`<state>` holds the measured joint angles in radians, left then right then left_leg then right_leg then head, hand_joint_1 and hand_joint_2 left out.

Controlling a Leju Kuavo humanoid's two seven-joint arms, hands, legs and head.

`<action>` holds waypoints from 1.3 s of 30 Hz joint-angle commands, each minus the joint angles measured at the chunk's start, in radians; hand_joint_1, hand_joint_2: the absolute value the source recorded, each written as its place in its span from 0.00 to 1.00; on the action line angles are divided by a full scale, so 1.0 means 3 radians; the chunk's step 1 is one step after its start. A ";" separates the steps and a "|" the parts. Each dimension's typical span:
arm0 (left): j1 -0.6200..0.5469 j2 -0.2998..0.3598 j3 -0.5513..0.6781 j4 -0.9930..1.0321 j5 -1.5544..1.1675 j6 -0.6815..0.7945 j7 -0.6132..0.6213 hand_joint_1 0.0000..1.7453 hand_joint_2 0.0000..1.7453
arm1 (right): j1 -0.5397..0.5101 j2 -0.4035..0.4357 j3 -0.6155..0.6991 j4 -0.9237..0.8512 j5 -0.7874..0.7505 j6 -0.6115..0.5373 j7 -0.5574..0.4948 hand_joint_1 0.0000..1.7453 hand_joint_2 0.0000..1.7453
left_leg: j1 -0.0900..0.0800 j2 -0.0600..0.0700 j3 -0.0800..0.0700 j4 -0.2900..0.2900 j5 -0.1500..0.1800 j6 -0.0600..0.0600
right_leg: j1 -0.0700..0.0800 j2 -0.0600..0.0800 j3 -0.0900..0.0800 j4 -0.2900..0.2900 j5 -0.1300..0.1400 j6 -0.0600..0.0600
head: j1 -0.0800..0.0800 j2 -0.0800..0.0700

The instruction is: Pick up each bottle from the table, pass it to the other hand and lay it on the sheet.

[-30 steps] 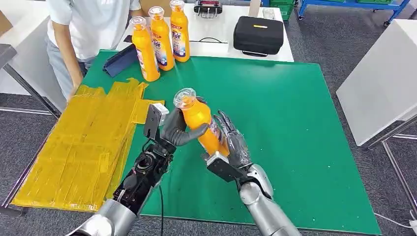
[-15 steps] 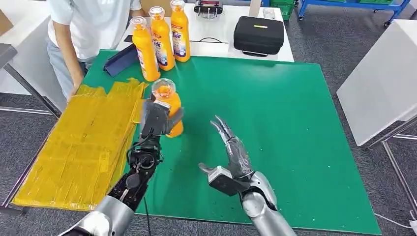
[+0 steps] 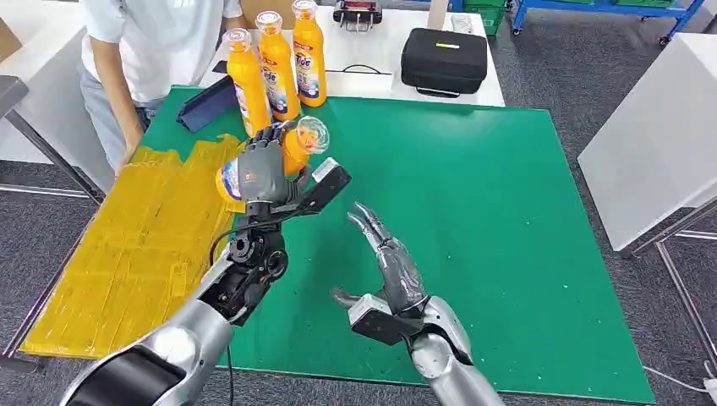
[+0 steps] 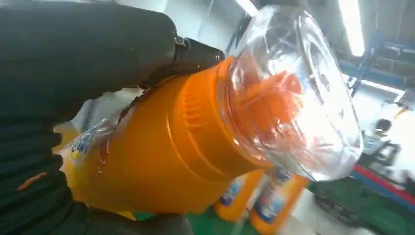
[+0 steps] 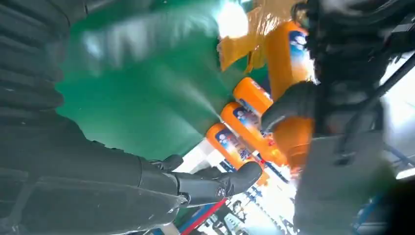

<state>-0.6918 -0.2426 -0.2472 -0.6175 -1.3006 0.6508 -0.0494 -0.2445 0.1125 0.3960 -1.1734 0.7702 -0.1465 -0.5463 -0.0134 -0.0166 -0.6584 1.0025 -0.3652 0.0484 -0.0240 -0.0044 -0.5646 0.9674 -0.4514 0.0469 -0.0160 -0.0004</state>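
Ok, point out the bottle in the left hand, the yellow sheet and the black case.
held bottle (image 3: 296,145), head view, on its orange neck below the clear cap.
yellow sheet (image 3: 135,245), head view, on its bare middle.
black case (image 3: 444,59), head view, on its lid.

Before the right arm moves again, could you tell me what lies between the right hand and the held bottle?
Bare green mat; head view shows nothing between right hand and bottle in the left hand.

A person (image 3: 148,42) in a light shirt stands at the far left corner of the green table (image 3: 507,211) — one arm hanging by it. Behind, on a white table (image 3: 372,51), sit a black case (image 3: 445,59) and a cable (image 3: 365,68) — a dark blue flat thing (image 3: 205,103) lies nearer.
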 commanded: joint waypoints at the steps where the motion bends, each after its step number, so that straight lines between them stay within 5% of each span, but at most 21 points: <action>1: -0.0417 0.0121 -0.0377 0.0718 -0.0526 -0.0107 0.0401 1.00 1.00 | -0.0130 -0.0055 0.0095 0.0062 -0.0010 0.0037 0.0010 0.00 1.00 | 0.0006 0.0012 0.0027 0.0004 -0.0016 -0.0016 | 0.0007 0.0008 0.0028 -0.0002 -0.0011 -0.0014 | -0.0001 0.0000; 8: -0.0421 0.0185 -0.0746 0.1071 -0.0901 -0.0947 0.0775 1.00 1.00 | -0.0174 -0.0049 0.0088 0.0085 -0.0013 0.0077 0.0008 0.00 1.00 | 0.0005 0.0011 0.0026 0.0002 -0.0014 -0.0014 | 0.0006 0.0008 0.0028 -0.0004 -0.0009 -0.0012 | 0.0000 0.0000; 14: -0.0317 0.0179 -0.0656 0.1186 -0.0882 -0.1718 0.0554 1.00 1.00 | -0.0255 -0.0033 0.0073 0.0123 -0.0019 0.0118 -0.0002 0.00 1.00 | 0.0003 0.0011 0.0011 0.0000 -0.0006 -0.0008 | 0.0003 0.0010 0.0011 -0.0003 -0.0003 -0.0007 | -0.0001 0.0000; 39: -0.0250 0.0285 -0.0789 0.1222 -0.0900 -0.1993 0.0818 1.00 1.00 | -0.0411 0.0038 0.0140 0.0251 -0.0015 0.0173 -0.0034 0.00 1.00 | 0.0004 0.0010 0.0011 0.0001 -0.0008 -0.0010 | 0.0005 0.0008 0.0013 -0.0002 -0.0004 -0.0008 | -0.0001 0.0000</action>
<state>-0.7270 -0.1743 -0.4475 -0.3101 -1.5667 0.0595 0.1942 -0.3269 0.1209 0.4261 -1.1612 0.7679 -0.1011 -0.5505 -0.0134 -0.0168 -0.6590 1.0024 -0.3652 0.0483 -0.0239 -0.0045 -0.5645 0.9676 -0.4515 0.0467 -0.0164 -0.0004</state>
